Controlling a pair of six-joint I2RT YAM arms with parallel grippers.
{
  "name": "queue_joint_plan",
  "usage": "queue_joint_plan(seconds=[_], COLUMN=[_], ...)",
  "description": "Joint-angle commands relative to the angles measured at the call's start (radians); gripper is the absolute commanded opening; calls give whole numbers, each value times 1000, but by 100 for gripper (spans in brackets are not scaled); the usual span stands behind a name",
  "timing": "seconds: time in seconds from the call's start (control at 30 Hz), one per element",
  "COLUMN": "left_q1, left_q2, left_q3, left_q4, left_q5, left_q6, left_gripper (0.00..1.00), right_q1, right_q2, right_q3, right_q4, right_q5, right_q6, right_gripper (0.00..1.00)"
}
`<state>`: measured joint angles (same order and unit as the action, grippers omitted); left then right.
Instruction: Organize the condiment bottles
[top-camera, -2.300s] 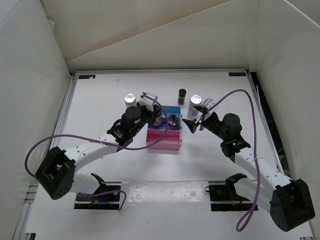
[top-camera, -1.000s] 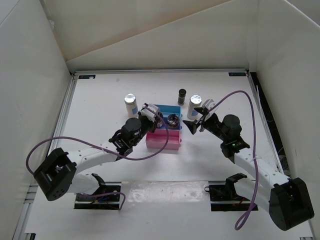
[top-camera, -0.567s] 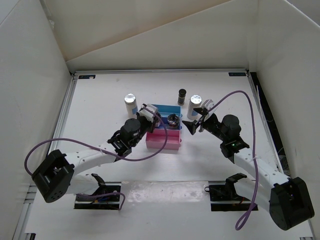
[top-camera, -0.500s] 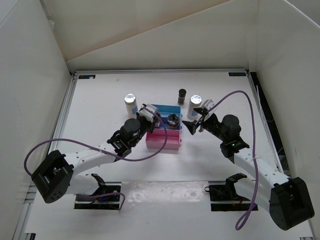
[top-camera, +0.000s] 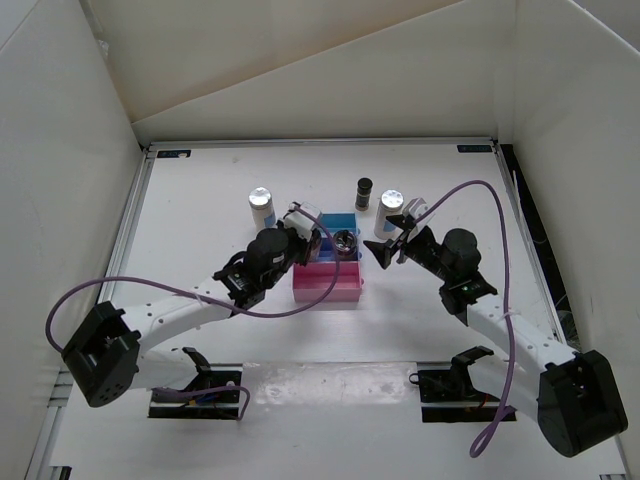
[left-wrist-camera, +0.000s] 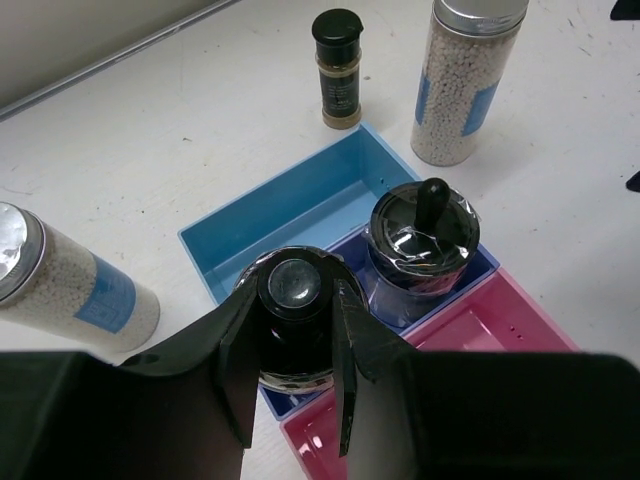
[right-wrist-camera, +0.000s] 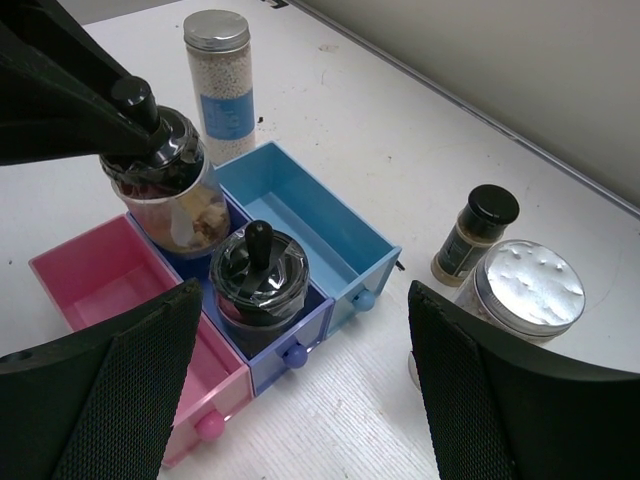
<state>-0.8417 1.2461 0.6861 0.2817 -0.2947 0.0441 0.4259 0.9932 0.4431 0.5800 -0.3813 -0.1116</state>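
My left gripper (top-camera: 312, 237) is shut on a clear short jar with a dark top (left-wrist-camera: 293, 283). It holds the jar upright at the left end of the rack's middle purple tier (right-wrist-camera: 160, 175). I cannot tell if the jar rests on the tier floor. A second such jar (left-wrist-camera: 425, 240) stands in the same tier (right-wrist-camera: 262, 285). My right gripper (top-camera: 385, 248) is open and empty, just right of the rack. Two white shakers (top-camera: 261, 205) (top-camera: 391, 208) and a slim dark bottle (top-camera: 364, 193) stand on the table behind the rack.
The stepped rack has a blue back tier (left-wrist-camera: 290, 215) and a pink front tier (right-wrist-camera: 90, 270), both with nothing in them. White walls enclose the table on the left, right and back.
My left gripper has moved a little back and down with the jar, still at the rack's middle tier. The right arm has barely moved.
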Motion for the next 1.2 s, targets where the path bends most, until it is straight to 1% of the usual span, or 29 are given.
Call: queue_joint_plan(seconds=[0.0,0.3,0.33,0.47,0.5,0.63,0.67,0.73,0.93,0.97,1.03,1.07,1.1,1.13,1.17], left_q1=[-7,10,12,26,26,33,35,39,39,39,39,41,41,39,39], left_q2=[-11,75,78,96,98,111,111,119,136,141,150,153,153,154,154], left_q3=[59,33,26,-6,-17,-63,-69,-103,-138,-143,-146,-152,-154,-151,-149], left_q4=[-18,71,103,146,169,234,275,300,367,370,381,389,393,393,392], left_q5=[6,25,23,42,43,51,51,45,31,31,31,29,29,25,28], left_q6=[-1,-30,-38,-36,-67,-81,-96,-113,-125,-125,-125,-125,-124,-122,-121], left_gripper=[1,1,1,1,1,1,1,1,1,19,41,57,66,71,75], right_q1=[-7,-22,-26,-33,-33,-32,-30,-29,-29,-29,-26,-26,-27,-24,-26], right_q2=[10,12,13,18,21,22,21,22,24,22,21,22,24,21,21], right_q3=[-4,-6,-4,-10,-12,-12,-14,-12,-14,-14,-15,-18,-18,-20,-20], right_q4=[55,58,58,66,70,69,67,66,63,63,66,66,67,66,66], right_q5=[-11,-21,-22,-22,-24,-24,-25,-22,-22,-19,-16,-16,-14,-16,-13], right_q6=[6,7,9,10,12,15,15,12,10,10,10,10,12,10,10], right_gripper=[85,85,85,85,85,85,85,85,85,85,85,85,85,85,85])
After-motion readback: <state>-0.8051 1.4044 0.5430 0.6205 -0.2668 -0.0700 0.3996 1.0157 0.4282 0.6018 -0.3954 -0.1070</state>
